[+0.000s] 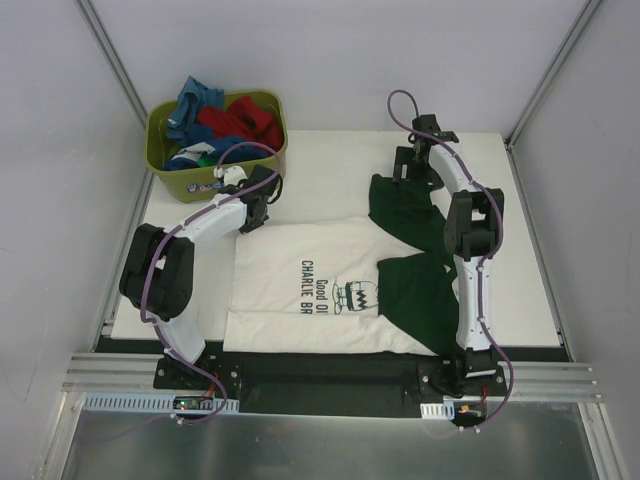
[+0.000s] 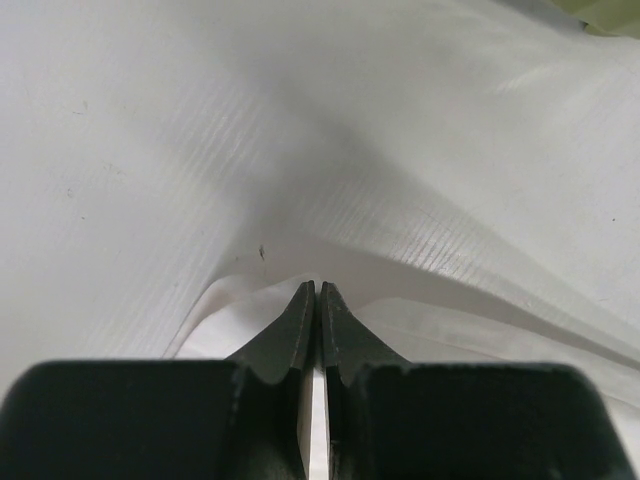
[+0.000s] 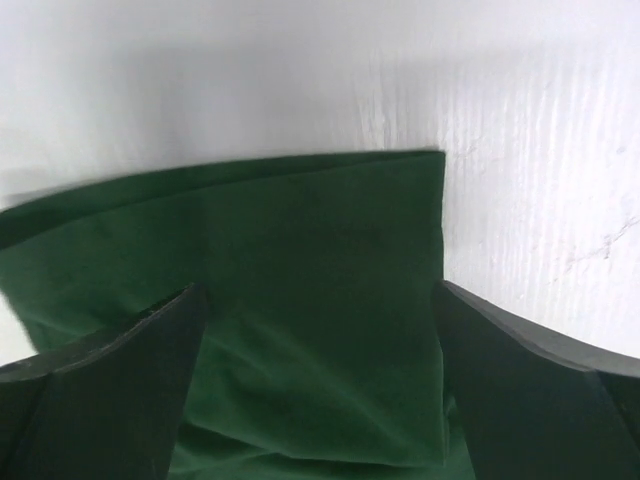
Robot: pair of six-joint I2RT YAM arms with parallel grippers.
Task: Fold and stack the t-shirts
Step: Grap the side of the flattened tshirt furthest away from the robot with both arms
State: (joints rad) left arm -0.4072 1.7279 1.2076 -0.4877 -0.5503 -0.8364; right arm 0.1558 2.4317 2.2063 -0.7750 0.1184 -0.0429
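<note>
Evidently the left gripper (image 2: 316, 290) is pinched tight on the cream t-shirt (image 1: 290, 285), whose edge tents just ahead of its tips, likely to draw a fold; the right gripper (image 3: 315, 292) gapes wide, the dark green sleeve (image 3: 300, 230) lying between its fingers, not yet grasped.

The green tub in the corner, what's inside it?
Crumpled t-shirts fill the tub: blue ones at the back left, red ones on the right. Whatever lies beneath them, and the tub's bottom, is covered.
</note>
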